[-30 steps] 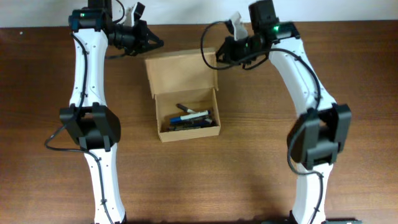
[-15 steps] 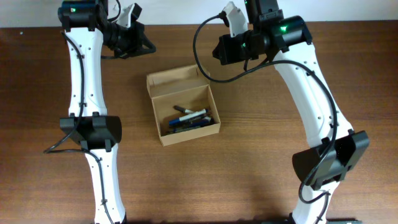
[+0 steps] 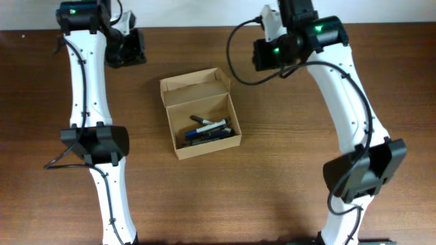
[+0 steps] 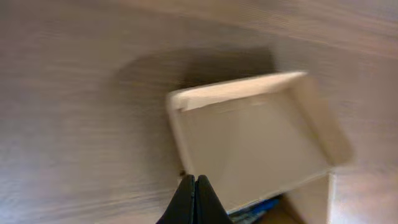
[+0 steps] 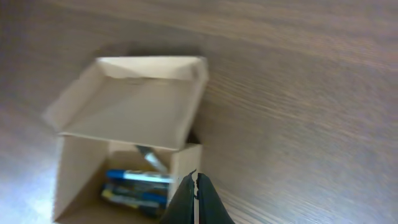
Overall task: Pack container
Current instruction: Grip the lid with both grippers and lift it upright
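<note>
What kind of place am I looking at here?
Probably a robot lab bench: a left arm and a right arm stand at a wooden table, with an open box of pens between them.

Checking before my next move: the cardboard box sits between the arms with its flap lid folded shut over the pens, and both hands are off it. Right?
Not quite. The flap lid is open, and the overhead view shows the pens uncovered inside the cardboard box. The rest holds: it sits between the arms, with the left hand and right hand off it.
</note>
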Controlling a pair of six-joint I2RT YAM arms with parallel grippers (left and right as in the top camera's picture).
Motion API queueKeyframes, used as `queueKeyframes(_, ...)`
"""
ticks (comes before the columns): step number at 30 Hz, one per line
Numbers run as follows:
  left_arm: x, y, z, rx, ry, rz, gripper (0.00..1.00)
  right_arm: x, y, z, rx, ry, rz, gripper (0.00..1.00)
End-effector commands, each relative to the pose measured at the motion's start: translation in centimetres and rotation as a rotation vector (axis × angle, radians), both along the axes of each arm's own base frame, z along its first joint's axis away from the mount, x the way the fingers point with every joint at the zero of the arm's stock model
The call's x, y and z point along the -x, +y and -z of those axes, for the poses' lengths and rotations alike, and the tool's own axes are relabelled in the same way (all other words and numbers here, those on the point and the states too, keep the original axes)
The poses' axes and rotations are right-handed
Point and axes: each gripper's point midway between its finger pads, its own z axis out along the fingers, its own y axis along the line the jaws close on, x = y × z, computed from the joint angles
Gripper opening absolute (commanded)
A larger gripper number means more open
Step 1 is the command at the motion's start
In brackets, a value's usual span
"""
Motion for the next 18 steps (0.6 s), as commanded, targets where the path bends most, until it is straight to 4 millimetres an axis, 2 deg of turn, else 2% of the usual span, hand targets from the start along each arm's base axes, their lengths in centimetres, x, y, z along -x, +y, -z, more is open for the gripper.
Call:
queueKeyframes(1,1.4,3.2,4.3,-0.062,0.165,-0.104,0.01,-1.0,-1.7,5.3,-0.006,0.129,0.044,0.04)
queueKeyframes(2,2.0,3.6,5.4,-0.063,0.211,-0.110,0.02,-1.1,-1.9,6.0,-0.008,0.146,0.048,0.04)
queueKeyframes(3,3.4,4.3,7.7,-0.071,0.303,-0.121,0.02,-1.3,-2.1,7.8,-0.001,0.183,0.054,0.04)
queueKeyframes(5,4.4,4.5,9.8,-0.065,0.370,-0.125,0.02,-1.4,-2.1,9.5,0.005,0.216,0.054,0.04)
queueKeyframes(7,4.7,4.2,11.3,-0.040,0.397,-0.116,0.02,-1.4,-2.0,10.9,0.008,0.243,0.052,0.04)
queueKeyframes(8,4.6,3.4,12.1,0.008,0.394,-0.089,0.02,-1.5,-1.6,12.1,-0.009,0.269,0.048,0.04)
queueKeyframes(11,4.3,1.5,13.7,0.114,0.385,-0.067,0.02,-1.6,-0.9,14.6,-0.051,0.327,0.054,0.04)
queueKeyframes(18,3.0,-1.9,16.3,0.328,0.332,-0.063,0.02,-1.9,0.5,17.2,-0.122,0.366,0.027,0.04)
